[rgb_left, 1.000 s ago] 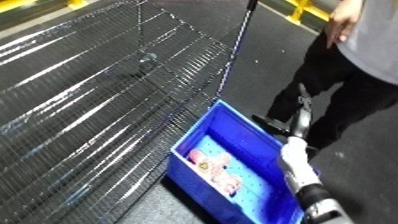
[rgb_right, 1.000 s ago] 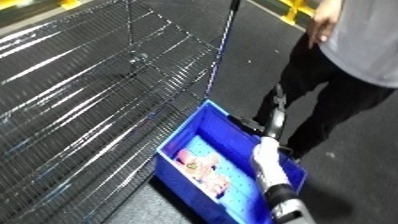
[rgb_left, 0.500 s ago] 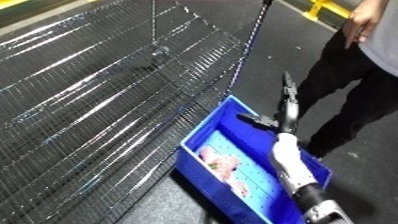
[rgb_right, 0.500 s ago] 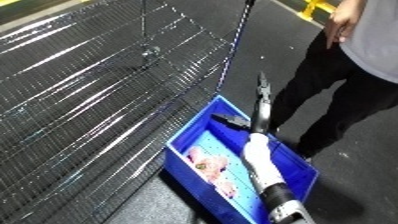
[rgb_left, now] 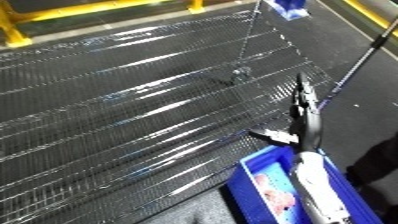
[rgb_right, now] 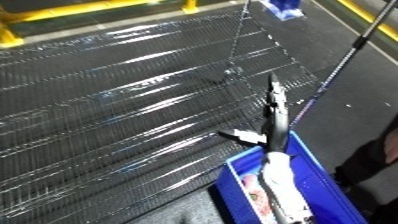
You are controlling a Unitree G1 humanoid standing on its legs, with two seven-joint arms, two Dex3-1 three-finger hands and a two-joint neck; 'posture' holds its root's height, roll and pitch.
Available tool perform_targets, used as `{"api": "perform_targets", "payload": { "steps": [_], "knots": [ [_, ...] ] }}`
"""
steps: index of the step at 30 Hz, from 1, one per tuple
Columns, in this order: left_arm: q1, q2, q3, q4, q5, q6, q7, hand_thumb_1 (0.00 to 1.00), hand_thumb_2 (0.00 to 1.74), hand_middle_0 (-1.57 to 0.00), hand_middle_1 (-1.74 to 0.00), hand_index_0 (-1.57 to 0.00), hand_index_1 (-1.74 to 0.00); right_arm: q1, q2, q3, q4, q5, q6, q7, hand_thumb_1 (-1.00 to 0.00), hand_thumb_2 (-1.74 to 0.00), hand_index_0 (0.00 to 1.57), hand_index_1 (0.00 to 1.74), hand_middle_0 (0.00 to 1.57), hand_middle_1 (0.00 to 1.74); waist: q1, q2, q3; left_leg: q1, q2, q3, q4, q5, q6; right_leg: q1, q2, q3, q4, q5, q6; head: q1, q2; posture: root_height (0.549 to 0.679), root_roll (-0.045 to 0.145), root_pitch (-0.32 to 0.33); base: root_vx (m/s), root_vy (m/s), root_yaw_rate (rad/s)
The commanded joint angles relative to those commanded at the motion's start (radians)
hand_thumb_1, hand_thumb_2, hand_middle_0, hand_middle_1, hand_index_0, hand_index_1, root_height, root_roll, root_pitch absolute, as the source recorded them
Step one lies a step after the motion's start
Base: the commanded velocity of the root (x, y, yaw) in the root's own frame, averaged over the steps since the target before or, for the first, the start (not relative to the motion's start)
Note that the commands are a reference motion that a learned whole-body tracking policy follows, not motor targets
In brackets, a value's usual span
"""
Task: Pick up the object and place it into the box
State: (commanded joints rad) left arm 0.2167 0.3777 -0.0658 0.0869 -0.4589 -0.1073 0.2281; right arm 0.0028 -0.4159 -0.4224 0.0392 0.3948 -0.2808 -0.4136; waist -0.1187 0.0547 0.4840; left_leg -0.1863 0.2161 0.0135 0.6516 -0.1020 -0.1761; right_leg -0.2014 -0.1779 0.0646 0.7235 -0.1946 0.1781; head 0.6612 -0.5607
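Note:
A blue bin (rgb_left: pixel 251 165) sits at the lower right, and a pink and white object (rgb_left: pixel 275 194) lies inside it. My right forearm (rgb_left: pixel 311 185) comes up over the bin. Its black right hand (rgb_left: pixel 306 117) reaches past the bin's far rim over the wire mesh. The fingers point straight up the view, the thumb sticks out to the left, and the hand is open and holds nothing. My left hand shows in no view.
A wide, shiny black wire mesh surface (rgb_left: pixel 133 115) fills the left and middle, with a small dark knob (rgb_left: pixel 238 74) on it. A thin slanted pole (rgb_left: pixel 360 62) stands at the right. Yellow rails (rgb_left: pixel 53 12) run along the top left, and a blue item (rgb_left: pixel 289 7) lies at the top.
The camera has swung up and left, so the mesh fills more of the view. My right hand has risen from over the bin and stretched forward beyond its far rim.

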Motion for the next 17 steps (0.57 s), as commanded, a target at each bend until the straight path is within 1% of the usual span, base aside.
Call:
{"api": "perform_targets", "payload": {
  "steps": [4, 8, 11, 16, 17],
  "knots": [
    [0.001, -0.007, 0.009, -0.012, 0.000, 0.004, 0.003, 1.00, 1.74, -1.57, -1.74, -1.57, -1.74, -0.023, 0.012, 0.059, -0.022, -0.006, 0.017, 0.030, 0.00, 0.00, 0.00, 0.00, 0.00, 0.00, 0.024, -0.005, -0.002, -0.004, -0.002, -0.009, 0.002, 0.003, 0.0020, 0.003, -0.0017, -0.003, 0.005, -0.004, 0.0002, -0.080, -0.011, 0.627, 0.037, -0.292, -0.012, 0.001, 0.078],
    [-0.004, -0.007, 0.011, -0.021, 0.004, 0.006, 0.005, 1.00, 1.74, -1.57, -1.74, -1.57, -1.74, -0.049, 0.022, 0.115, -0.029, -0.003, 0.030, 0.055, 0.00, 0.00, 0.00, 0.00, 0.00, 0.00, 0.043, -0.009, -0.005, -0.003, -0.005, -0.016, 0.003, 0.005, 0.0037, 0.010, -0.0062, -0.009, 0.006, -0.008, 0.0005, -0.149, -0.029, 0.627, 0.036, -0.295, -0.012, 0.006, 0.068],
    [-0.014, -0.005, 0.013, -0.023, 0.010, 0.006, 0.007, 1.00, 1.74, -1.57, -1.74, -1.57, -1.74, -0.065, 0.023, 0.158, -0.033, -0.004, 0.039, 0.075, 0.00, 0.00, 0.00, 0.00, 0.00, 0.00, 0.056, -0.014, -0.005, -0.003, -0.006, -0.019, 0.004, 0.006, 0.0044, 0.014, -0.0099, -0.013, 0.005, -0.008, 0.0000, -0.214, -0.049, 0.627, 0.035, -0.297, -0.005, 0.005, 0.056],
    [-0.032, -0.007, 0.019, -0.026, 0.014, 0.002, 0.013, 1.00, 1.74, -1.57, -1.74, -1.57, -1.74, -0.086, 0.027, 0.217, -0.034, 0.003, 0.049, 0.100, 0.00, 0.00, 0.00, 0.00, 0.00, 0.00, 0.075, -0.022, -0.005, 0.001, -0.007, -0.020, -0.001, 0.005, 0.0042, 0.021, -0.0144, -0.018, -0.004, -0.010, -0.0022, -0.287, -0.057, 0.627, 0.035, -0.297, 0.003, 0.007, 0.025],
    [-0.035, -0.007, 0.021, -0.029, 0.013, 0.001, 0.015, 1.00, 1.74, -1.57, -1.74, -1.57, -1.74, -0.089, 0.027, 0.225, -0.033, 0.004, 0.050, 0.103, 0.00, 0.00, 0.00, 0.00, 0.00, 0.00, 0.078, -0.024, -0.005, 0.002, -0.007, -0.019, -0.003, 0.005, 0.0041, 0.022, -0.0151, -0.019, -0.006, -0.010, -0.0023, -0.300, -0.049, 0.628, 0.035, -0.297, 0.002, 0.009, 0.023]
  ]
}}
